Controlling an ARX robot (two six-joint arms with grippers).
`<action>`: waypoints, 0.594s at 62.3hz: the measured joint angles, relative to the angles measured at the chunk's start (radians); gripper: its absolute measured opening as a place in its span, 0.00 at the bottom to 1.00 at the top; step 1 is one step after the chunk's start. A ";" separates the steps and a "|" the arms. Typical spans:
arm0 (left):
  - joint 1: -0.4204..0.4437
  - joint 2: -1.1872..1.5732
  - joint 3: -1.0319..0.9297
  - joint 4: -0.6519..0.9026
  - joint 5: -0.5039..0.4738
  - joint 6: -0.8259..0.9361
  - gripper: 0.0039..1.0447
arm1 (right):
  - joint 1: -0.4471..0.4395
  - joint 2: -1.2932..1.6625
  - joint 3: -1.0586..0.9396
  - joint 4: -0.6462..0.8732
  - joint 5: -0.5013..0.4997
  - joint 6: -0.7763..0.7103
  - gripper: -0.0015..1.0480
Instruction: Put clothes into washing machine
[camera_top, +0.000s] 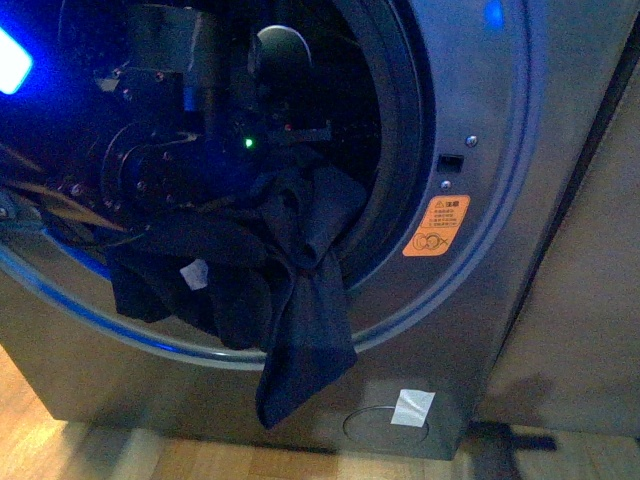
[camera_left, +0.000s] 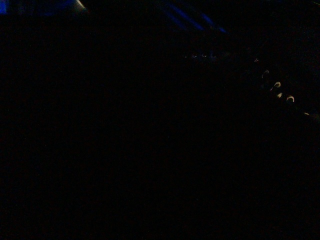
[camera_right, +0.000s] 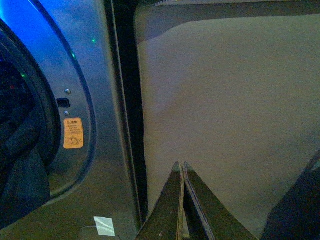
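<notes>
The grey washing machine (camera_top: 480, 190) fills the front view, its round black-rimmed porthole open. The dark navy clothes (camera_top: 290, 270) lie over the lower rim, half in the drum, with one long end hanging down the front and a small white tag (camera_top: 194, 273) showing. My left arm (camera_top: 160, 110) reaches deep into the drum; its gripper is lost in the dark there. The left wrist view is dark. My right gripper (camera_right: 181, 165) is shut and empty, out in front of a beige panel (camera_right: 230, 110) to the right of the machine (camera_right: 107, 165); the clothes (camera_right: 22, 175) show there too.
An orange warning sticker (camera_top: 436, 227) sits on the machine's front right of the porthole, and white tape (camera_top: 412, 406) on a round cover near its base. A dark gap (camera_right: 125, 100) separates the machine from the beige panel. Wooden floor (camera_top: 80, 455) lies below.
</notes>
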 joint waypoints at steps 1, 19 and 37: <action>-0.001 0.006 0.014 -0.010 -0.001 0.004 0.11 | 0.000 0.000 0.000 0.000 0.000 0.000 0.02; -0.002 0.121 0.245 -0.146 -0.038 0.051 0.11 | 0.000 -0.001 0.000 0.000 0.000 0.000 0.02; 0.023 0.209 0.459 -0.268 -0.050 0.099 0.11 | 0.000 -0.001 0.000 -0.001 0.000 0.000 0.02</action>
